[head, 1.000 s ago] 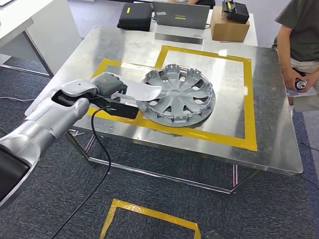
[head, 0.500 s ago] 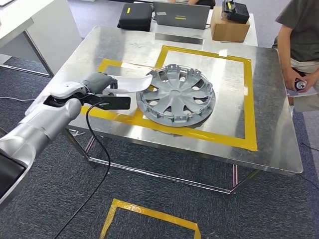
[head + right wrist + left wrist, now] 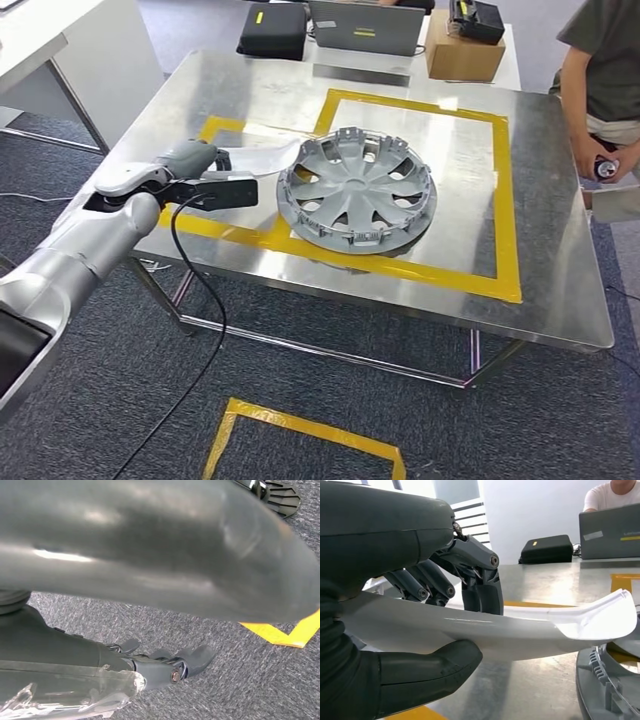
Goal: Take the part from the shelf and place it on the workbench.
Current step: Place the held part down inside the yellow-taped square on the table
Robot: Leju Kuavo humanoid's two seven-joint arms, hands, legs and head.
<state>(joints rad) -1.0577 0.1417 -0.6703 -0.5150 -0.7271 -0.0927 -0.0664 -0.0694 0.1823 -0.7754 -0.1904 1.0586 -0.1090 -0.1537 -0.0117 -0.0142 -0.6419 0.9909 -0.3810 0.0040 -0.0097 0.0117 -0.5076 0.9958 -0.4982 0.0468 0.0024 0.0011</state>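
My left hand [image 3: 190, 162] holds a long, curved white part [image 3: 266, 157] over the left side of the metal workbench [image 3: 543, 260]. In the left wrist view the thumb presses under the part [image 3: 508, 630] and the dark fingers [image 3: 478, 580] lie over it. The part's flared tip reaches the left rim of a grey hubcap [image 3: 356, 188] that lies flat inside the yellow tape frame [image 3: 504, 200]. The part hangs a little above the tabletop, beside the hubcap's rim [image 3: 606, 685]. My right hand [image 3: 166, 667] hangs over grey carpet, fingers extended, holding nothing.
A person [image 3: 604, 80] stands at the workbench's right end with a small object in hand. A laptop [image 3: 366, 25], a black case [image 3: 272, 30] and a cardboard box [image 3: 460, 55] sit at the far edge. A black cable [image 3: 198, 330] hangs from my left arm. Yellow tape [image 3: 302, 425] marks the floor.
My left hand has drawn back to the left with the part; the part's tip, earlier over the hubcap, now lies at its left rim. The hubcap has not moved.
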